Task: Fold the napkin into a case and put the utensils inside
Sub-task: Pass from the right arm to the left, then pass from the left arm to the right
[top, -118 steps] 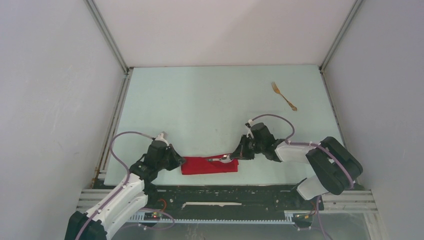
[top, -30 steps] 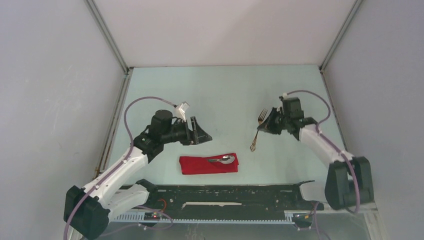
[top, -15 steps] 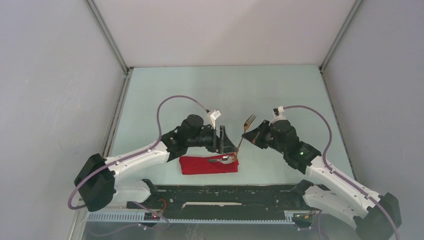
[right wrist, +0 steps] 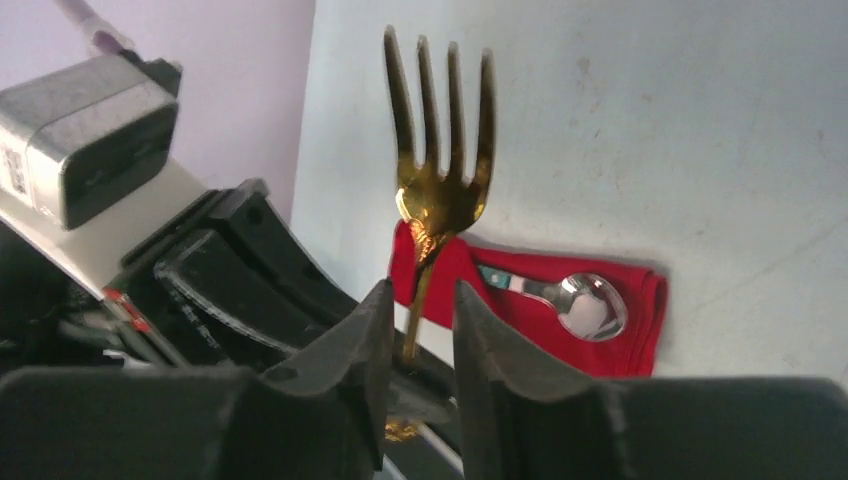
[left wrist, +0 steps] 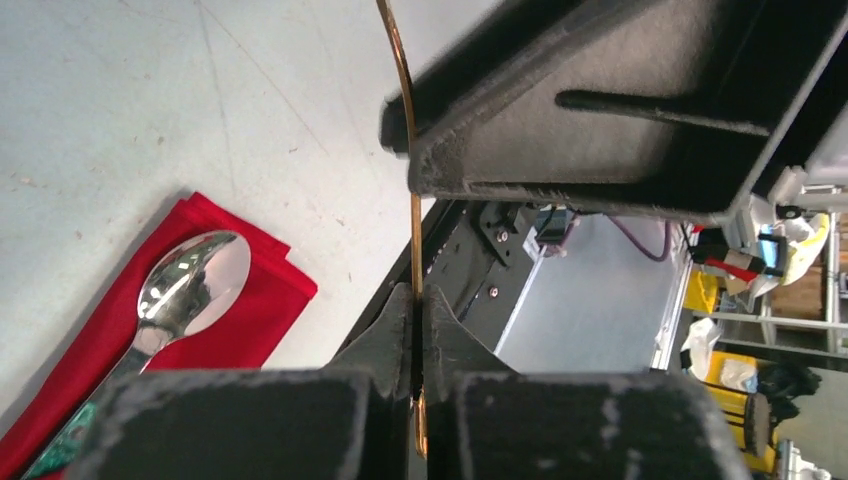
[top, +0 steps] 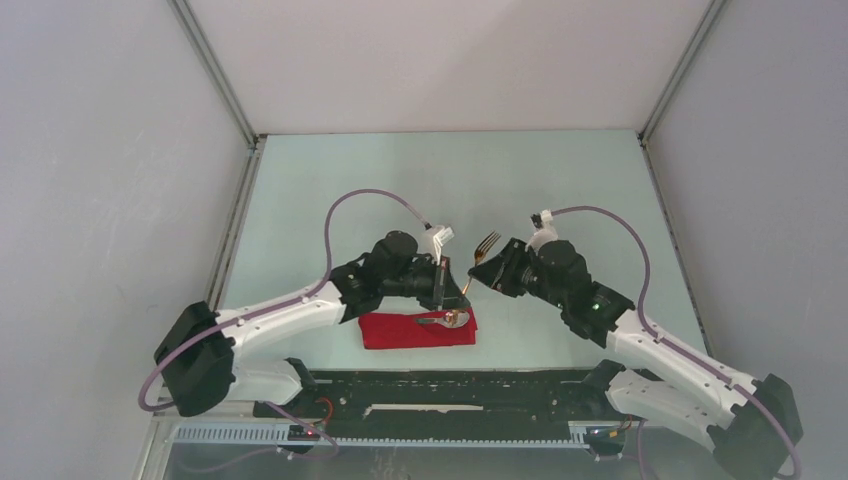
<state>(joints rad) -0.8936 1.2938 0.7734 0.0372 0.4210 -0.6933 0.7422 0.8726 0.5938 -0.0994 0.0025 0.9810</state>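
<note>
The gold fork [top: 478, 262] is held upright at the centre of the top view. Its handle is pinched by the left gripper [left wrist: 415, 300], whose jaws are pressed together on it. The jaws of the right gripper [right wrist: 418, 300] are slightly spread either side of the stem, clear of it. Just below, the red case [top: 400, 332] is laid flat, and the spoon [top: 445, 319] is seen on it, bowl at the right end.

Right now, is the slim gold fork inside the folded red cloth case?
No, outside: the fork is held tines-up, clear of the case, handle pinched by left gripper.
</note>
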